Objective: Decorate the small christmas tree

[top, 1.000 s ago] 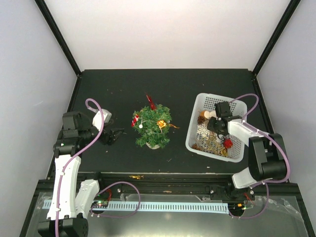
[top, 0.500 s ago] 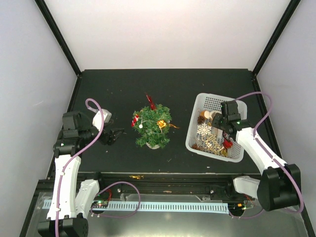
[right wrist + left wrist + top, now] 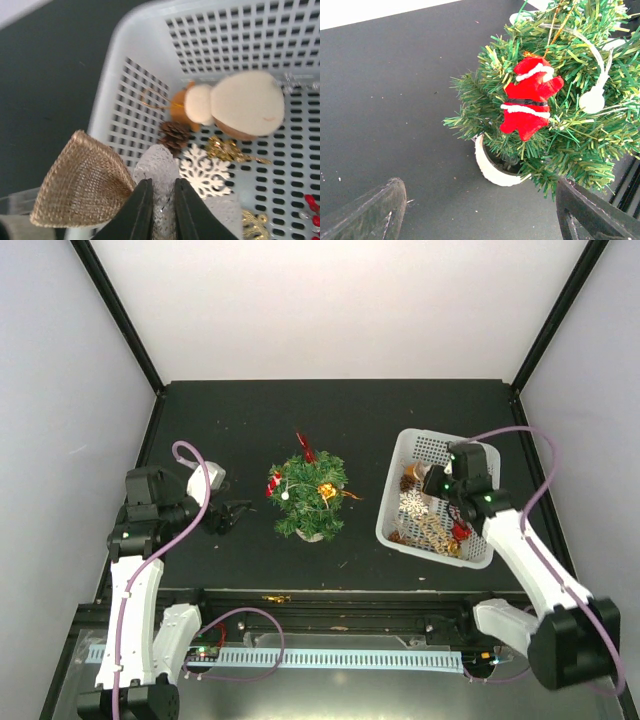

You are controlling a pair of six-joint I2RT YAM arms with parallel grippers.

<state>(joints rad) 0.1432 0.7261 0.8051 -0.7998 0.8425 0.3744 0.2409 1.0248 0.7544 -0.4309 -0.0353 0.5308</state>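
The small christmas tree (image 3: 310, 498) stands mid-table on its white base (image 3: 492, 167). It carries a red Santa ornament (image 3: 527, 100), a white ball (image 3: 592, 100), a gold piece (image 3: 326, 490) and a red topper (image 3: 305, 448). My left gripper (image 3: 232, 515) is open and empty just left of the tree, with the tree's base ahead between its jaws in the left wrist view (image 3: 480, 220). My right gripper (image 3: 162, 192) is shut on a burlap-and-lace bow (image 3: 85, 187) and holds it over the white mesh basket (image 3: 425, 445), seen in the top view (image 3: 440, 485).
The basket's wall (image 3: 130, 100) encloses a wooden snowman (image 3: 245, 102), a pinecone (image 3: 175, 136), a white snowflake (image 3: 205, 170), gold trinkets (image 3: 230, 150) and red beads (image 3: 460, 530). Black frame posts and white walls ring the table.
My right arm's elbow has swung out to the right. Its gripper has shifted slightly back over the basket with the bow in it. The left arm and the tree have not moved.
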